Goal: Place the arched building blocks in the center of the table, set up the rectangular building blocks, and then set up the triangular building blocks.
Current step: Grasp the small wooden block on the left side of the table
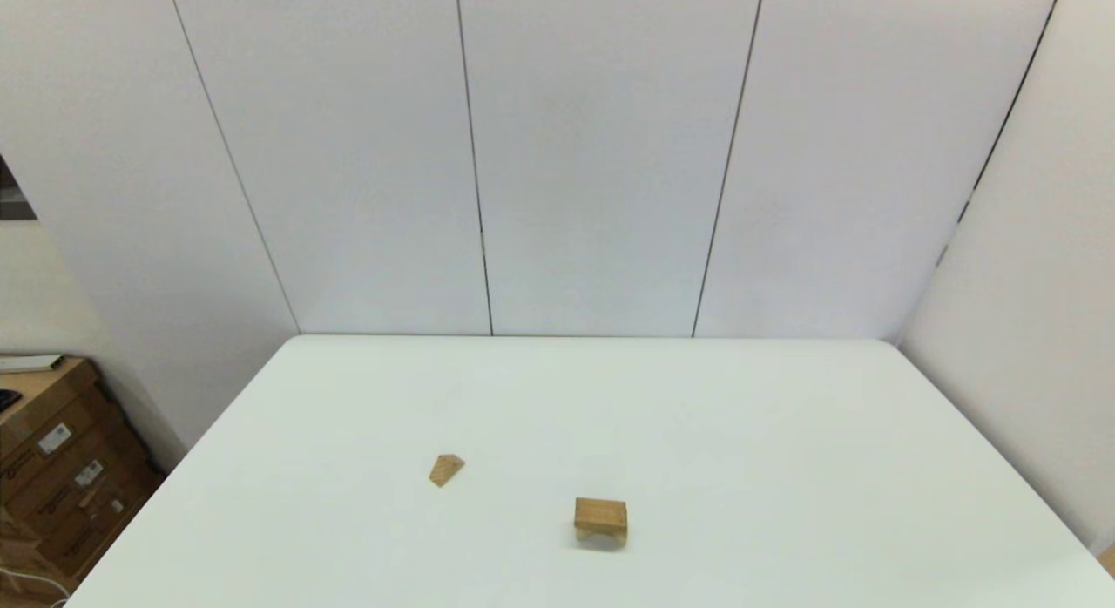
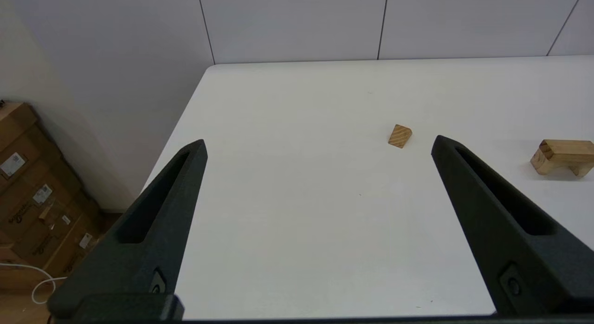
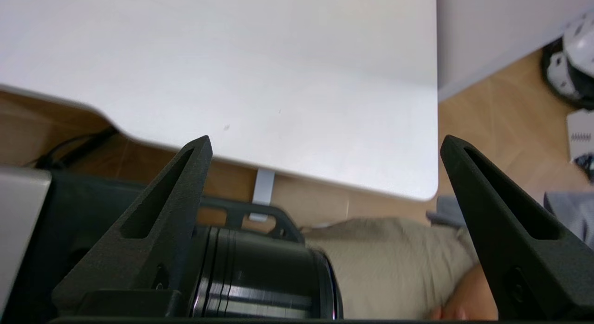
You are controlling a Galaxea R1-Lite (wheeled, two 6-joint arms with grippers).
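One light-wood arch [image 1: 600, 521] upright on legs, slab [image 1: 600, 509] flat atop.

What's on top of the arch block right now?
The rectangular block lies flat on the arched block, covering the arch's top face. The triangular block sits apart on the table.

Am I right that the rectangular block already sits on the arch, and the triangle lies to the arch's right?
Not quite: in the head view the triangular block lies to the left of the arch. The rectangular block does sit on it.
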